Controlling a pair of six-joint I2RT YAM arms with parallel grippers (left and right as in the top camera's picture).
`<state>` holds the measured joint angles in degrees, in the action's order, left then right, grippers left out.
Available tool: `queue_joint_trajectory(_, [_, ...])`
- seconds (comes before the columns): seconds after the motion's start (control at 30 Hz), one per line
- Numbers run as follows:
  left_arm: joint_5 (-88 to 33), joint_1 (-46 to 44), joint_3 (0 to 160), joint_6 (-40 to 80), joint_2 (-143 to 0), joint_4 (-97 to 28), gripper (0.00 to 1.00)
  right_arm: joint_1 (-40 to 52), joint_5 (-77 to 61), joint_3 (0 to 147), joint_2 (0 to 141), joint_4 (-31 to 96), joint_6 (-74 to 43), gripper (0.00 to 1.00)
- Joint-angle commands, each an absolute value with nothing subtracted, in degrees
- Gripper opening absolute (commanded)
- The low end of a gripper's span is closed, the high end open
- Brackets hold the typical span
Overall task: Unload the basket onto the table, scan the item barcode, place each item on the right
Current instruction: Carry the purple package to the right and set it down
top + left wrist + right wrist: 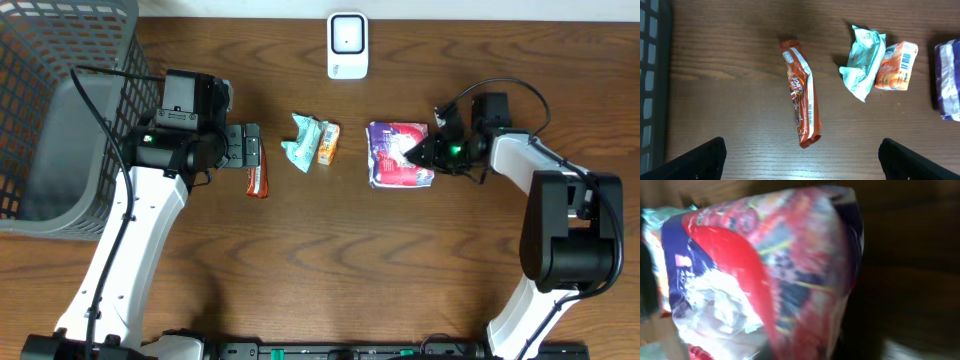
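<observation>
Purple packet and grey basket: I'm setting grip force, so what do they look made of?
The purple packet is probably thin plastic film with a glossy finish; it crinkles and throws bright glare in the right wrist view. The grey basket looks like rigid moulded plastic with a matt finish: it has an even open lattice and a thick rim, though coated wire cannot be ruled out.

Dark wood table [300, 260]. Brown snack bar [802, 95] lies flat just ahead of the left claw [257, 148]. Teal packet [862, 62] and orange packet [896, 66], touching, lie between the two claws. Purple packet [395, 155] lies at the right claw [418, 152]. Grey mesh basket [60, 120] sits to the left of the left claw. White device [347, 45] stands well apart from both.
</observation>
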<state>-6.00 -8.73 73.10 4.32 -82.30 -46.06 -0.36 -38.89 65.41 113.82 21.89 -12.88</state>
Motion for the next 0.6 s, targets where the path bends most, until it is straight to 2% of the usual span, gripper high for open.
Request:
queue_joint_trajectory(0.0, [-5.48,-8.71,73.19,4.6,-82.52,-46.04,0.98,1.19,-44.38,64.84,114.02,18.83,-19.86,0.01])
queue_joint_trajectory(0.13, [-5.48,-8.71,73.19,4.6,-82.52,-46.04,0.98,1.21,-53.6,67.68,114.02,8.34,-27.77,0.01])
queue_joint_trajectory(0.27, [-5.48,-8.71,73.19,4.6,-82.52,-46.04,0.98,1.28,-53.74,72.79,114.02,-4.14,-41.08,0.01])
queue_joint_trajectory(0.43, [-5.48,-8.71,73.19,4.6,-82.52,-46.04,0.98,4.05,-39.55,75.22,114.02,-18.87,-47.7,0.02])
queue_joint_trajectory(0.57, [-5.48,-8.71,73.19,4.6,-82.52,-46.04,0.98,8.91,-19.33,75.22,114.04,-19.55,-47.77,0.01])
